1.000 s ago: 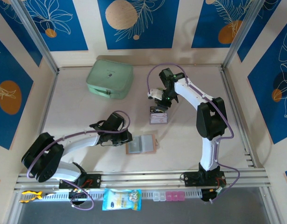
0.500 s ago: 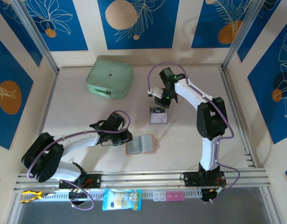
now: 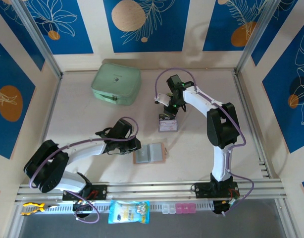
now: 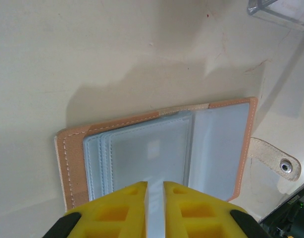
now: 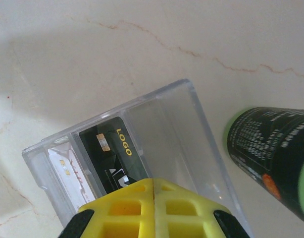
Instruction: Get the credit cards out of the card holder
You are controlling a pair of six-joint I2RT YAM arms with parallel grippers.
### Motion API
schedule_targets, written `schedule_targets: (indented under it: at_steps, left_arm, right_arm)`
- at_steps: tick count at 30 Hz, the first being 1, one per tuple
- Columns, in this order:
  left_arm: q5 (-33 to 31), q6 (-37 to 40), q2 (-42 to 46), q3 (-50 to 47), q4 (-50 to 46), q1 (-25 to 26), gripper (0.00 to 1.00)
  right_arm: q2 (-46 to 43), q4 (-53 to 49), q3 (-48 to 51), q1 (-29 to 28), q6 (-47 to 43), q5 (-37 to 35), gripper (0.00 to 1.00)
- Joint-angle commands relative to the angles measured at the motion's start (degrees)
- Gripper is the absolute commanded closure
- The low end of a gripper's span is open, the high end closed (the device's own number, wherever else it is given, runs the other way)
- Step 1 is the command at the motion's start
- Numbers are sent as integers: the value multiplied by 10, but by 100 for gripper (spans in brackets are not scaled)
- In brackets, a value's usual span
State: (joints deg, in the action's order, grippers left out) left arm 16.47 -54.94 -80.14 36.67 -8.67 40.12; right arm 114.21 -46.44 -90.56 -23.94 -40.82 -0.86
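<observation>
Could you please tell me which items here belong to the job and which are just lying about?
Job: card holder, black card, white card, clear box holding them.
Lying about: mint-green case, green-and-black cylinder, blue packet.

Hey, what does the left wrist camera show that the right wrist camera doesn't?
Left wrist: the card holder lying open, snap tab out sideways. Right wrist: two credit cards, black and white, inside the clear box, with a green-and-black cylinder beside it. Shared: yellow fingers, the pale table, and the clear box, its corner at the left wrist's top edge.
</observation>
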Motion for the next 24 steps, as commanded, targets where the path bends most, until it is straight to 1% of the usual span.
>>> schedule_targets:
  at_steps: [1,8,14,19,22,24]
  left_arm:
    - [6,17,-2,7,-2,-7,85]
    - [-8,54,-9,44,-25,-7,85]
    - [-18,80,-17,83,-38,-7,84]
    - [-32,76,3,66,-28,-7,85]
    - [-33,79,13,56,-24,-7,85]
    - [-32,86,17,57,-35,-7,85]
  right_arm:
    - [6,2,18,-2,4,29,95]
    - [-7,21,18,-3,17,23,96]
    - [-56,60,38,-5,83,31,96]
    - [-101,83,69,-7,198,56,96]
    - [-138,114,105,-15,296,70,95]
    - [-171,143,145,-21,360,102,95]
